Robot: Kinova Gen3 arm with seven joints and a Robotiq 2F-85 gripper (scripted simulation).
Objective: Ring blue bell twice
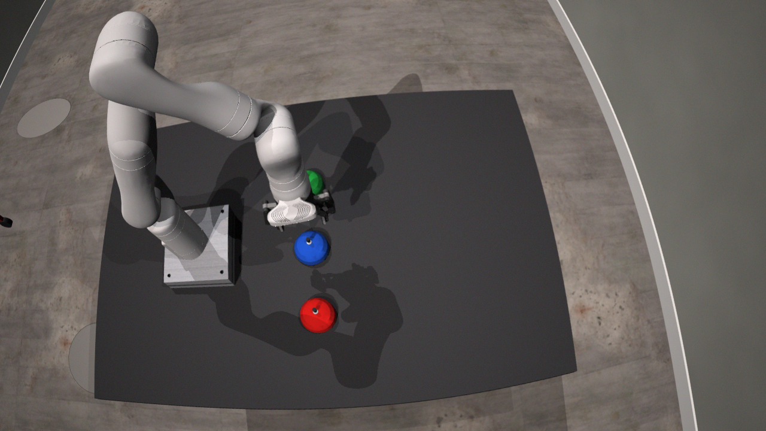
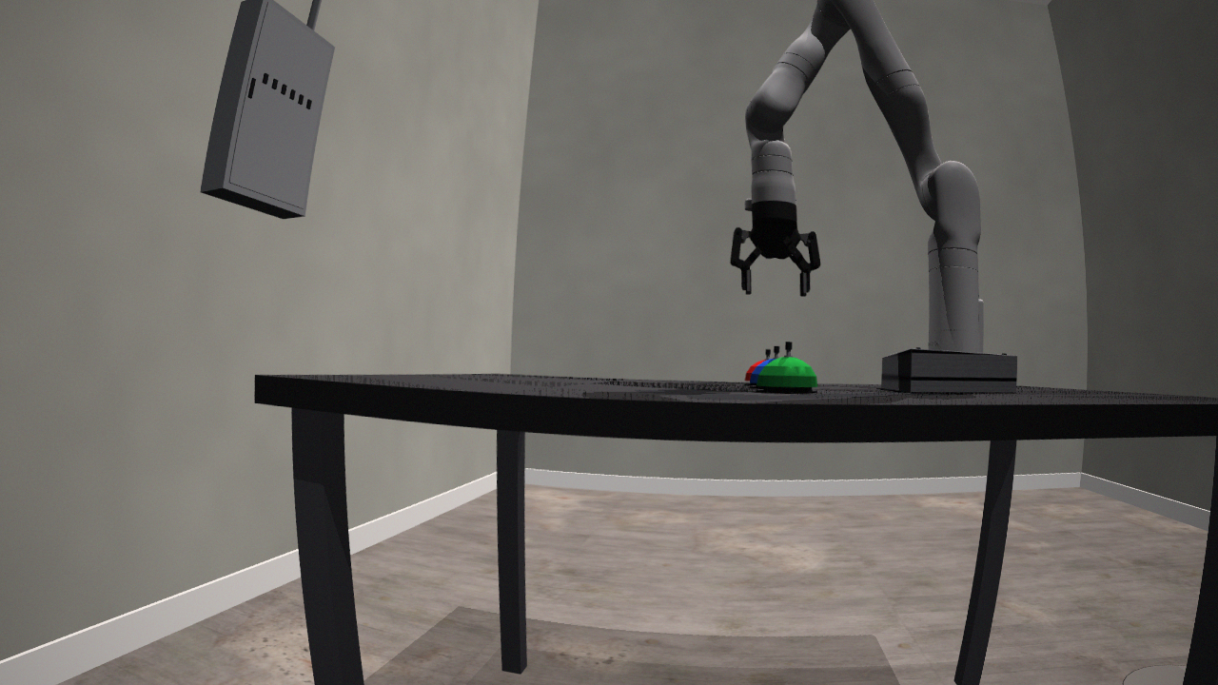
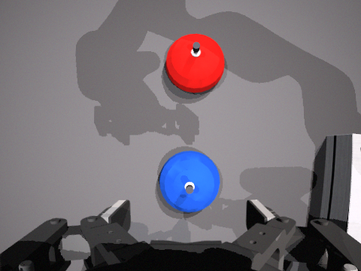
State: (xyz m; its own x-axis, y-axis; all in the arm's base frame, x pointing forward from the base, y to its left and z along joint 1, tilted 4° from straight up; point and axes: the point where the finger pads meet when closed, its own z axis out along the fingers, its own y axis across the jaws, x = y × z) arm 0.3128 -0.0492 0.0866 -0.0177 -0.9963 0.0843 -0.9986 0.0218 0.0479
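Note:
The blue bell [image 1: 311,248] [image 3: 177,176] stands in the middle of a row of three on the black table [image 1: 455,214] [image 2: 511,400], its button up. In the side view only a sliver of the blue bell [image 2: 759,368] shows behind the green one. My gripper [image 1: 301,213] [image 2: 775,289] [image 3: 187,213] is open and empty. It hangs well above the table, over the gap between the green bell [image 1: 316,182] [image 2: 785,375] and the blue bell. In the wrist view the blue bell lies just ahead of the fingers, centred between them.
The red bell [image 1: 317,315] [image 3: 195,68] stands beyond the blue one, away from the gripper. The arm's grey base block [image 1: 200,257] [image 2: 948,371] [image 3: 341,176] sits on the table beside the row. A grey box [image 2: 264,110] hangs in the air off the table.

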